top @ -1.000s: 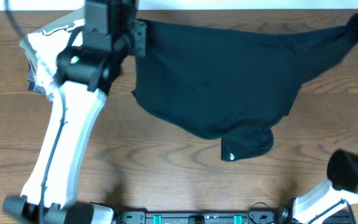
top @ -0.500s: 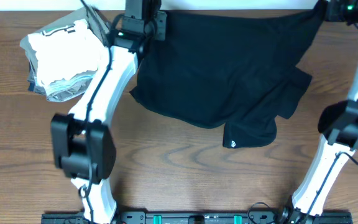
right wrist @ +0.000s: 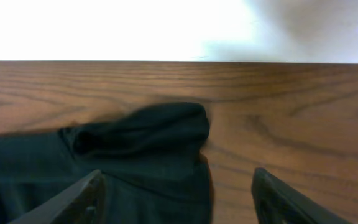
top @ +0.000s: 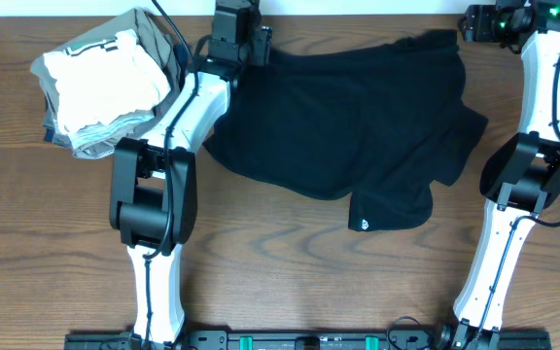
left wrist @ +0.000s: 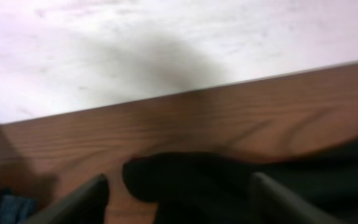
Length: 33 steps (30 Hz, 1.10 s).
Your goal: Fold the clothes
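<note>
The clothes [top: 348, 126], a large black garment with a small white logo [top: 363, 224] on its near flap, lie spread over the far middle of the table. My left gripper [top: 244, 41] hovers open at the garment's far-left corner. In the left wrist view its fingers [left wrist: 82, 202] stand wide apart with a black fabric fold [left wrist: 185, 180] lying loose between them. My right gripper [top: 467, 24] is open at the far-right corner. In the right wrist view a rolled black corner [right wrist: 142, 140] lies on the wood ahead of its fingers [right wrist: 73, 202].
A stack of folded white, khaki and grey garments [top: 100, 83] sits at the far left, close to the left arm. The table's far edge [right wrist: 179, 61] runs just beyond both grippers. Bare wood [top: 290, 282] fills the near half.
Both grippers have opened and let go of the garment's far corners. The far edge now lies slack on the table, and the right gripper has shifted a little left.
</note>
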Motion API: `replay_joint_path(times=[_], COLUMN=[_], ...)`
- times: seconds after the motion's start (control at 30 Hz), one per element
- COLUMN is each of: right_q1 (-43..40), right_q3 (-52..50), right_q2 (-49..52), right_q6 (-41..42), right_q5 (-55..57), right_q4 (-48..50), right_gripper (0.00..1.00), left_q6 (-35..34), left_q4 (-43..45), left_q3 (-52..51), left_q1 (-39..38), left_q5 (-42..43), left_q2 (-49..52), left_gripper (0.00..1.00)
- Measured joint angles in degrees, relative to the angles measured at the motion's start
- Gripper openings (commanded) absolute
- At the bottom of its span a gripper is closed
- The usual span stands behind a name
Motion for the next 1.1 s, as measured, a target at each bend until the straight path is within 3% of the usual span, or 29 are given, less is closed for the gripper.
replay_joint_path(times=[0.23, 0.5, 0.77, 0.9, 1.1], right_q1=[-0.5, -0.3, 4.0, 8.2, 15.4], right_q3=[0.0, -0.3, 0.3, 0.3, 0.2], right_q2=[-1.1, -14.1, -26.8, -28.4, -29.4], right_q6=[1.0, 2.5, 1.0, 1.6, 5.4], right_q5=[0.0, -2.1, -3.0, -0.8, 4.0], right_q4=[-8.9, -29.4, -44.3, -44.9, -44.9], right_gripper=[0.79, 0.72, 0.75, 0.75, 0.74], left_q6=[-0.2, -0.2, -0.2, -0.2, -0.2], left_q4=[-10.1, -35.0, -56.7, -58.4, -53.4], left_q3=[0.0, -0.1, 0.9, -1.9, -12.4], left_q1=[2.3, 3.1, 3.0, 3.0, 3.0], left_q5=[-0.4, -0.5, -0.3, 0.3, 1.9], left_q2=[-1.4, -15.5, -26.4, -25.2, -24.7], left_gripper=[0.94, 0.95, 0.94, 0.94, 0.95])
